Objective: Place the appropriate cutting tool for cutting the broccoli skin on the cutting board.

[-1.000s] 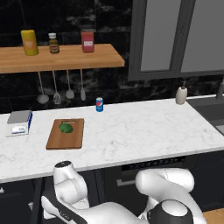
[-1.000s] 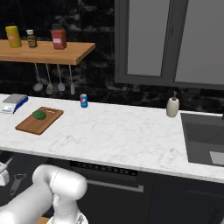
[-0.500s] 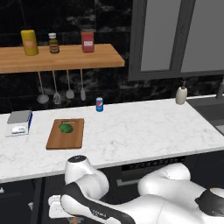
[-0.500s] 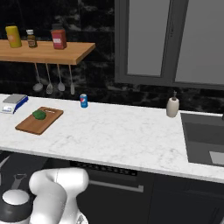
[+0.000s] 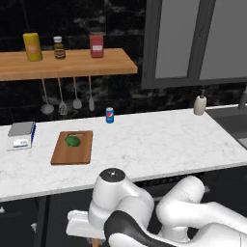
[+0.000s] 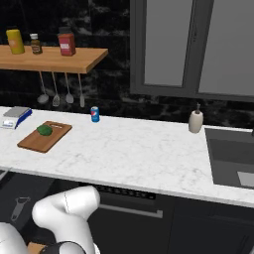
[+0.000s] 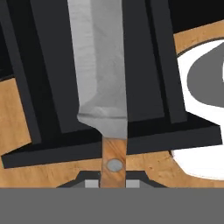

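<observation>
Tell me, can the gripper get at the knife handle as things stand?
Probably yes. In the hand view the knife runs straight up from between the fingertips, its brown handle reaching down to the gripper, and nothing lies across it. Whether the pads already touch the handle cannot be told.

Knife [image 7: 101, 87]: matt grey metal blade, brown wood handle showing a steel rivet. Cutting board [image 5: 72, 148]: showing smooth brown wood. Bench [image 5: 159, 142]: showing glossy white marble.

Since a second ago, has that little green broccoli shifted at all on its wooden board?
No. In the left base view the broccoli sits on the same spot of the cutting board, by the slotted far edge, right of the grey scale.
</observation>
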